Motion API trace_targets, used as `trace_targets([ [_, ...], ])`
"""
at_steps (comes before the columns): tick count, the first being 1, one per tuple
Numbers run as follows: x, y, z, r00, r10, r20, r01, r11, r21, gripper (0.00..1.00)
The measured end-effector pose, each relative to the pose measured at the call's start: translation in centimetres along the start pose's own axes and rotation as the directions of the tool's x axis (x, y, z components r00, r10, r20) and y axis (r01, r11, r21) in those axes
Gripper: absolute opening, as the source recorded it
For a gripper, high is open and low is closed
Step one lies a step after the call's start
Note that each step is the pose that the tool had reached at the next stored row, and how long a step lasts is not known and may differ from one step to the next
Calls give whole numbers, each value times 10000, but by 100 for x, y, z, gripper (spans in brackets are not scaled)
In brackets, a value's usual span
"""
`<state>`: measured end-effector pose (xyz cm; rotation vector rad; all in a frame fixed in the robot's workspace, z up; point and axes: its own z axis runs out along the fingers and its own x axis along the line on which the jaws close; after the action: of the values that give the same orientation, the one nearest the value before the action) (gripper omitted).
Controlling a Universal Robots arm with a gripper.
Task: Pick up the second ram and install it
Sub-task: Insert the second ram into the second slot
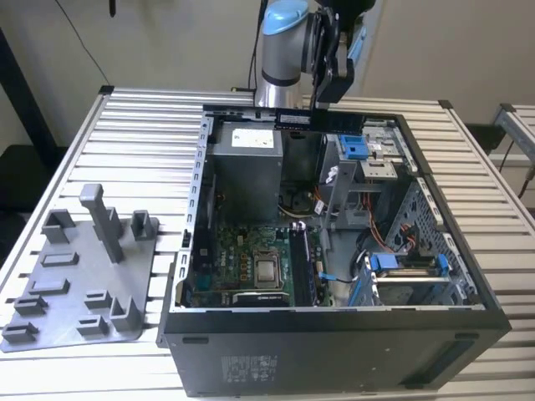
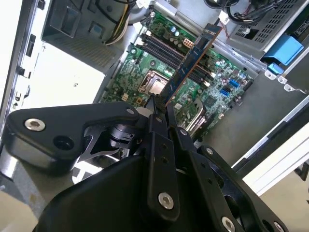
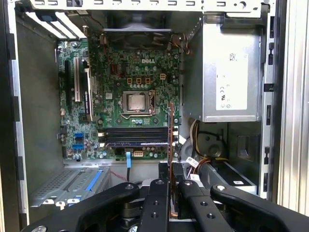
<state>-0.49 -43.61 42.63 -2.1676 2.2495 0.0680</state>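
Pincer, mine: clamped on second ram. Ram's long axis runs crosswise to motherboard memory slots, which lie well below my fingertips, inside open computer case.

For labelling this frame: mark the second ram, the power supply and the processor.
second ram (image 2: 189, 63), second wrist view, mid-strip.
power supply (image 3: 231, 53), first wrist view, grey face.
processor (image 3: 135, 102), first wrist view, metal lid.

place: lab/workshop | evidence: slatted metal bench, opened computer case, grey fixture tray
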Motion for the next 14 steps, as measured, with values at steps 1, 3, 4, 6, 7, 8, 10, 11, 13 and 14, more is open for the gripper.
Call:
trace_targets([
  [1,0,0,0,10000,0,1,0,10000,-1,14],
  [3,0,0,0,10000,0,0,0,10000,-4,14],
  [4,0,0,0,10000,13,0,-13,10000,-5,14],
  [6,0,-1,1,9999,145,2,-145,9999,2,14],
  [7,0,-1,1,9997,246,4,-246,9997,6,14],
  [8,0,-1,2,9994,358,9,-358,9994,11,14],
  [10,1,0,3,9981,613,13,-613,9981,21,14],
  [11,1,-1,3,9972,750,16,-750,9972,27,14],
  [13,1,0,5,9947,1030,23,-1030,9947,38,14],
  [14,1,0,8,9932,1165,26,-1165,9932,44,14],
])
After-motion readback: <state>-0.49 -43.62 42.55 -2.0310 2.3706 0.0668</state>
